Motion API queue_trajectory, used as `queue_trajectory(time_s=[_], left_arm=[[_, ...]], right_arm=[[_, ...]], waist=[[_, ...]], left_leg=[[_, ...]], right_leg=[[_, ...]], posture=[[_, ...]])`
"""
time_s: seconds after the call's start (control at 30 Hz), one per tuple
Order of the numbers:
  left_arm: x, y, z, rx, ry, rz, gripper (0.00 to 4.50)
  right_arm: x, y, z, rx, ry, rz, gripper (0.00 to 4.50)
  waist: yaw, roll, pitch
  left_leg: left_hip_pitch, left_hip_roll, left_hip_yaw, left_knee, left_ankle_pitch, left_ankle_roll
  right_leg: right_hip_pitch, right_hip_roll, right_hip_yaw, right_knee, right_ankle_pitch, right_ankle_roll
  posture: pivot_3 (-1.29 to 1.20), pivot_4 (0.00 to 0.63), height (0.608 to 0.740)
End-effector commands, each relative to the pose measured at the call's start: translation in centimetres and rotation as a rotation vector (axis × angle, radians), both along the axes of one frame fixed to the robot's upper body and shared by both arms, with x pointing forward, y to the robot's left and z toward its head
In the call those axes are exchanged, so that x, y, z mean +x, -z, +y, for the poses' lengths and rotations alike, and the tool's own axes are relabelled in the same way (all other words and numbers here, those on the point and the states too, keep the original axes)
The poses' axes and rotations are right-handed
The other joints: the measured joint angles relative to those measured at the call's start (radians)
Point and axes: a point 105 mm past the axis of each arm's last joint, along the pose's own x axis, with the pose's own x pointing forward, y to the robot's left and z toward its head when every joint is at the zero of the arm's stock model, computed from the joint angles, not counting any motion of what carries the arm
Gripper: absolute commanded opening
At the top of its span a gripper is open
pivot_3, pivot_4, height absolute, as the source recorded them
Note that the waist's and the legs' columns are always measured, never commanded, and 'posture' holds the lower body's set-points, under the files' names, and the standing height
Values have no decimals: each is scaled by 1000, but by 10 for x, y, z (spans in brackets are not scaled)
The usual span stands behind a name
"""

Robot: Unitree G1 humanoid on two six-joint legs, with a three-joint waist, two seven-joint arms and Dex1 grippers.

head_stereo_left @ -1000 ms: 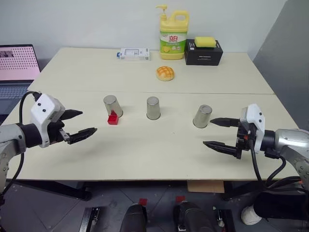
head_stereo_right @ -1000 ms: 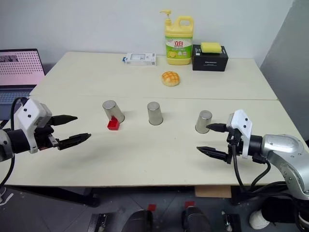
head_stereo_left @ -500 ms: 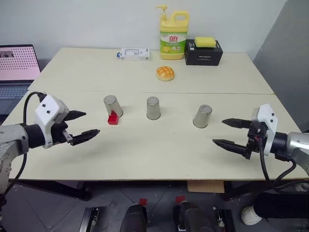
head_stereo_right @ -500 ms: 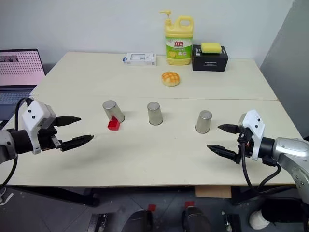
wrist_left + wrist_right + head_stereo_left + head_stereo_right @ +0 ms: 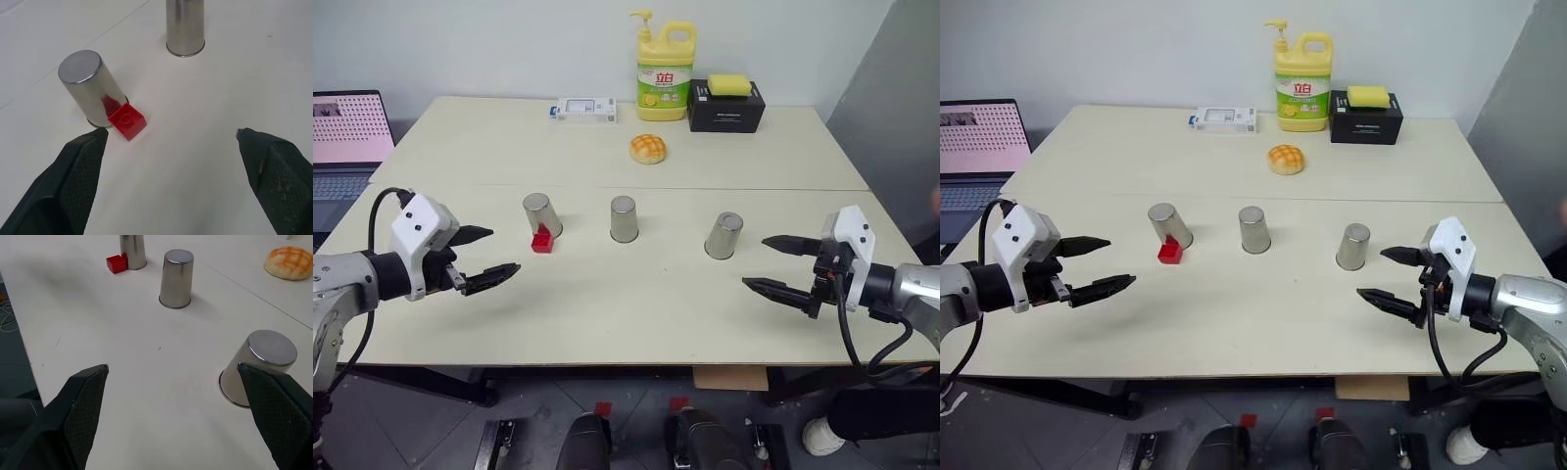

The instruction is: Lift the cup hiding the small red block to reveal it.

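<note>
Head views: three upturned steel cups in a row across the middle of the desk (image 5: 607,304). Left cup (image 5: 541,214) toward the left edge, middle cup (image 5: 624,218) at centre, right cup (image 5: 723,235) toward the right edge. Small red block (image 5: 542,239) out in the open, touching the left cup's base on its near side. Left gripper (image 5: 482,256) above the near-left part of the desk, fingers spread wide, holding nothing, well apart from the block. Right gripper (image 5: 781,263) above the near-right part, jaws wide, empty, just beside the right cup but not touching. Along the far edge: yellow soap bottle (image 5: 665,67), black box (image 5: 725,106) with yellow sponge (image 5: 728,84) on top, small white box (image 5: 586,109). Bun (image 5: 648,148) nearer in from the bottle. Laptop (image 5: 347,137) off the left edge.

Left wrist view: block (image 5: 126,120) against the left cup (image 5: 92,86), stud up; middle cup (image 5: 185,25) farther off. Two black fingers (image 5: 73,181) far apart, nothing between.

Right wrist view: right cup (image 5: 259,367) near one finger (image 5: 279,416), middle cup (image 5: 176,278) and block (image 5: 116,263) beyond, bun (image 5: 291,262) at the corner. Jaws wide, empty.
</note>
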Motion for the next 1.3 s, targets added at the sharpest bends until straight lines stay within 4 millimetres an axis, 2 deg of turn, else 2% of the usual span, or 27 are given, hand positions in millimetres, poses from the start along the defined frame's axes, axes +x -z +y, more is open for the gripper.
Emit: queue_trajectory(time_s=[0.03,0.57,1.3], left_arm=[[1,-13,3,-16,-13,-52,4466],[0,-8,19,2,-70,-24,4466],[1,-9,22,30,-64,-36,4466]], right_arm=[[-1,-11,2,-13,-15,-47,4500],[-1,-9,3,-16,-27,-41,4500],[1,-5,5,-6,-33,-28,4500]], waist=[[0,0,0],[0,0,0],[0,0,0]], left_leg=[[0,0,0,0,0,0],[0,0,0,0,0,0],[0,0,0,0,0,0]], right_leg=[[0,0,0,0,0,0],[0,0,0,0,0,0],[0,0,0,0,0,0]], posture=[[0,150,740],[0,150,740],[0,150,740]])
